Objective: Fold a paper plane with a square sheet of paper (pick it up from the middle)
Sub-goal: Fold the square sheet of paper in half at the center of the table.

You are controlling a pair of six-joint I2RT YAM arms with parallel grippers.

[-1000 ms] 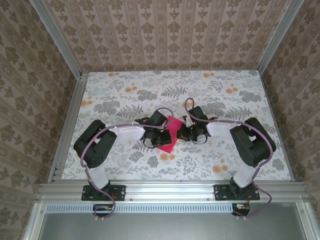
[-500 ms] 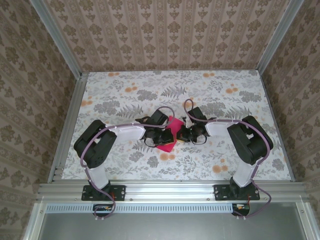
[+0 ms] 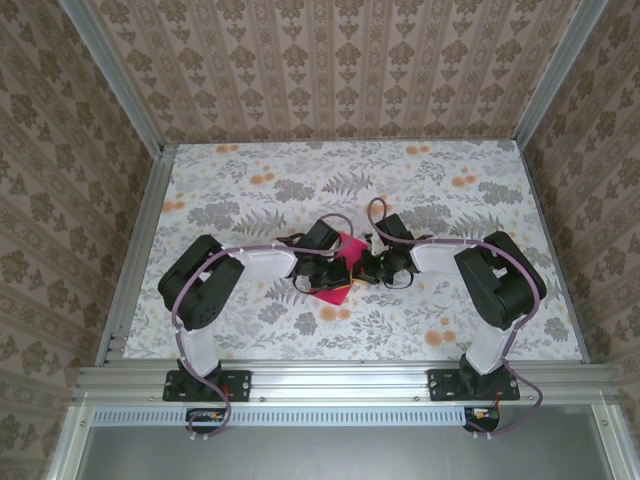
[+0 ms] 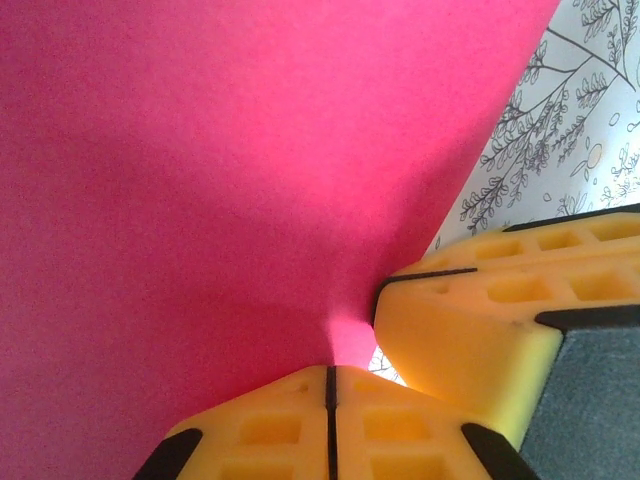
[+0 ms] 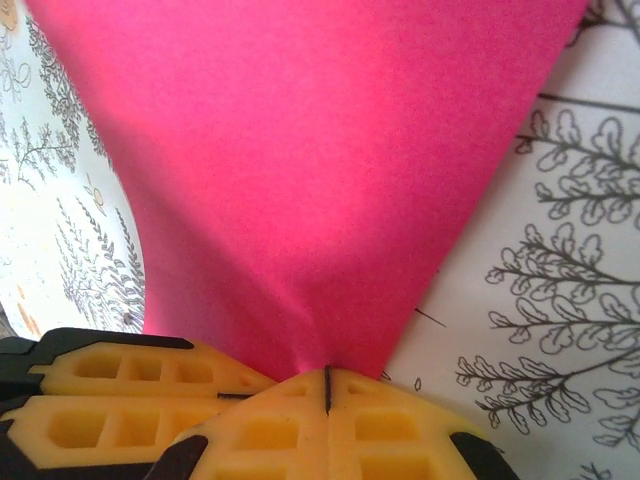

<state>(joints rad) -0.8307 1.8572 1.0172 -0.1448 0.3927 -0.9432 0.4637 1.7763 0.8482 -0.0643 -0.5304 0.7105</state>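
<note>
- paper on the table, dead centre
- left gripper pinching its 9 o'clock side
- right gripper pinching the 3 o'clock side, just beside the left one

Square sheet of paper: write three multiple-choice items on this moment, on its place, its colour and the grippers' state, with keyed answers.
1. Where is the square sheet of paper? A against the back wall; B at the middle of the table, between the arms; C beside the left base.
2. Its colour? A magenta-red; B white; C blue.
3. The left gripper and right gripper are: A both open; B one open; C both shut on the paper.
B, the top view shows it mid-table; A, every view shows magenta-red; C, each wrist view shows the gripper pinching the paper.
</note>
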